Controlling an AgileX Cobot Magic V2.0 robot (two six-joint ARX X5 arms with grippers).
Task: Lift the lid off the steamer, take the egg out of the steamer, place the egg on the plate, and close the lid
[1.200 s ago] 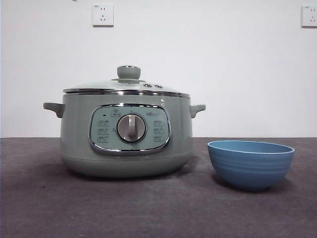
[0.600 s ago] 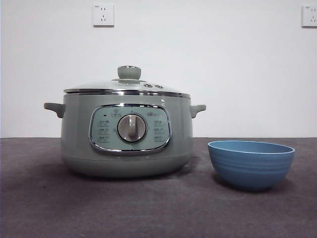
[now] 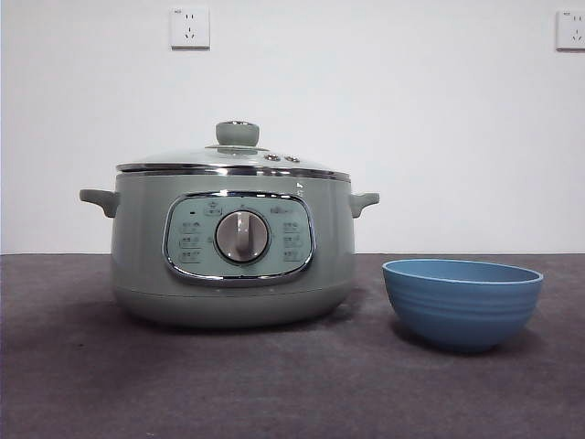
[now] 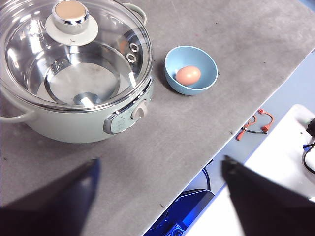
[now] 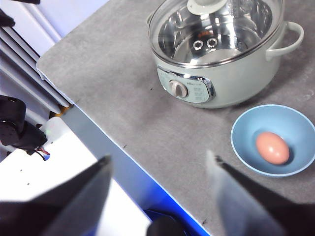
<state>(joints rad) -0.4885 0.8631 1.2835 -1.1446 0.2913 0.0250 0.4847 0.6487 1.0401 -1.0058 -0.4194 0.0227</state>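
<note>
The sage-green steamer (image 3: 233, 247) stands on the grey table with its lid (image 3: 236, 155) closed on top; through the glass lid (image 4: 74, 54) the pot shows no egg inside. Beside the steamer sits the blue plate (image 3: 462, 302), a deep bowl. A brown egg (image 4: 188, 75) lies in the plate (image 4: 206, 73), also clear in the right wrist view as the egg (image 5: 272, 147) in the plate (image 5: 246, 128). My left gripper (image 4: 160, 172) and right gripper (image 5: 160, 169) hover open and high near the table's front edge, away from the steamer (image 5: 221, 54), holding nothing.
The table's front edge (image 4: 236, 128) runs close below both grippers. Beyond it lie white surfaces, orange cables (image 4: 253, 125) and blue equipment (image 4: 182, 216). Two wall sockets (image 3: 190, 27) sit on the white wall behind.
</note>
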